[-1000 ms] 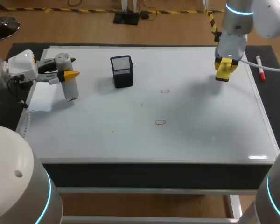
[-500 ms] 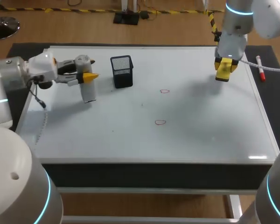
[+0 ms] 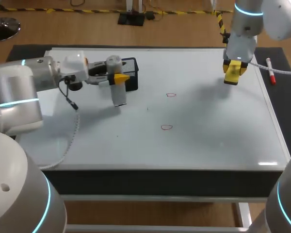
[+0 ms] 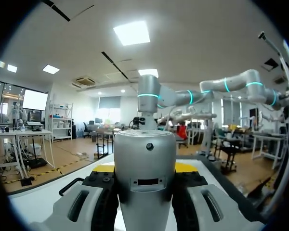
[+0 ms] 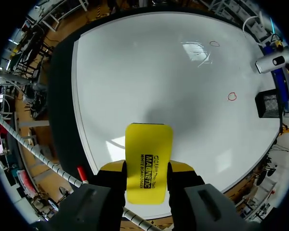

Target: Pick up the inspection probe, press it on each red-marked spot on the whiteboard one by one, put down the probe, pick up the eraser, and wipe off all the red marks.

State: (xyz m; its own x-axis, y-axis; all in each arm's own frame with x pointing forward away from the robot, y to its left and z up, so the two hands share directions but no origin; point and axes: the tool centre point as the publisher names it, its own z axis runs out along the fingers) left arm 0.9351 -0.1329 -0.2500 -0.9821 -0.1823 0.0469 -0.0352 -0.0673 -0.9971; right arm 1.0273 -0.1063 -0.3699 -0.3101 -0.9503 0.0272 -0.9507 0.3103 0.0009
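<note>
- Grip: the left jaws are closed on the inspection probe (image 3: 117,82), a grey cylinder held upright just in front of the black mesh pen cup (image 3: 132,77) and hiding part of it.
- In the left wrist view the inspection probe (image 4: 145,178) fills the gap between the jaws, with a black pad pressed against each of its sides.
- Its lower end points down at the whiteboard (image 3: 208,141) in front of the pen cup; whether it touches cannot be told.
- The left arm (image 3: 19,92) comes in from the pen cup's left, with a coiled cable (image 3: 75,124) hanging beneath it.
- A small red mark (image 3: 171,95) sits on the whiteboard to the right of the pen cup, and a second red mark (image 3: 166,127) lies nearer the front edge; both are apart from the probe.
- The right jaws grip the yellow eraser (image 3: 233,72) by its two long sides, well to the right of the pen cup, over the whiteboard's far right corner.
- In the right wrist view the eraser (image 5: 148,159) juts out ahead of the jaws above the whiteboard (image 5: 159,72), with the pen cup (image 5: 269,103) far off to the right.
- A red marker (image 3: 270,71) lies on the dark surface (image 3: 287,102), farther right of the pen cup than the eraser, just off the whiteboard.
</note>
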